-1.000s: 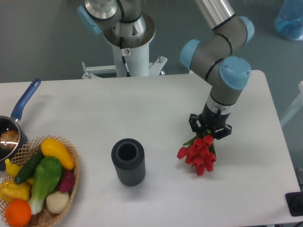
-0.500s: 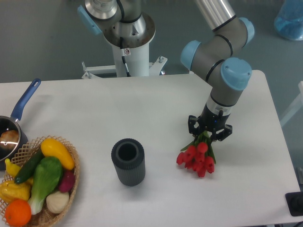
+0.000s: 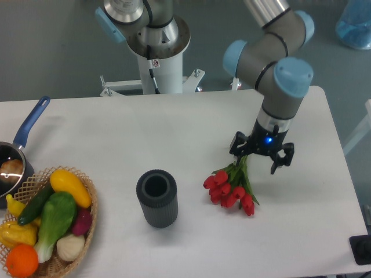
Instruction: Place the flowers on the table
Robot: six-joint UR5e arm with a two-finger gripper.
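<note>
The flowers (image 3: 229, 187), a bunch of red tulip buds with green leaves and stems, lie on the white table (image 3: 174, 139) right of centre, buds pointing toward the front left. My gripper (image 3: 262, 156) hangs just above the stem end, its fingers spread apart and no longer clamping the stems. A blue light glows on the gripper body.
A dark ribbed cylinder vase (image 3: 156, 198) stands upright left of the flowers. A wicker basket (image 3: 49, 231) of vegetables and fruit sits at the front left, with a blue-handled pan (image 3: 17, 150) behind it. The robot base (image 3: 156, 52) stands beyond the far edge.
The flowers have dropped from tilted in my grip to lying flat on the table, buds shifted left. My gripper has opened and moved slightly right and up.
</note>
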